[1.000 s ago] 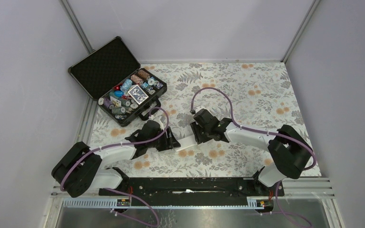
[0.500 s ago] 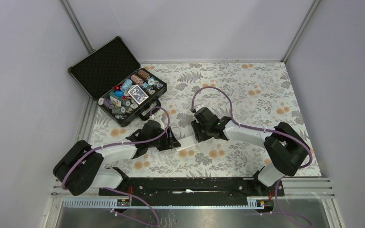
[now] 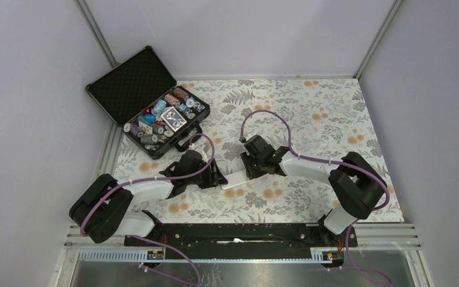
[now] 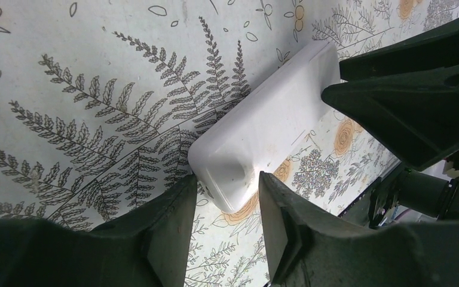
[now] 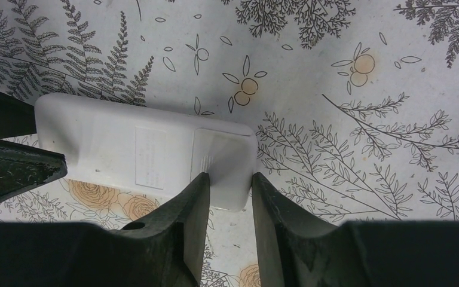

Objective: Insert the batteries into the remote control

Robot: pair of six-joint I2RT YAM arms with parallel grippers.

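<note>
White plastic, back up: the remote control lies on the floral cloth. One end sits between my left gripper's parted fingertips, though I cannot make out whether they touch it. The other end is under my right gripper, whose jaws stand narrowly apart at the battery cover's ridged edge. No batteries in view. Risk: a push on that cover could skid the smooth shell out from the left jaws, or bring the two grippers together. The pale label beside the cover is too faint to read; no brand shows.
</note>
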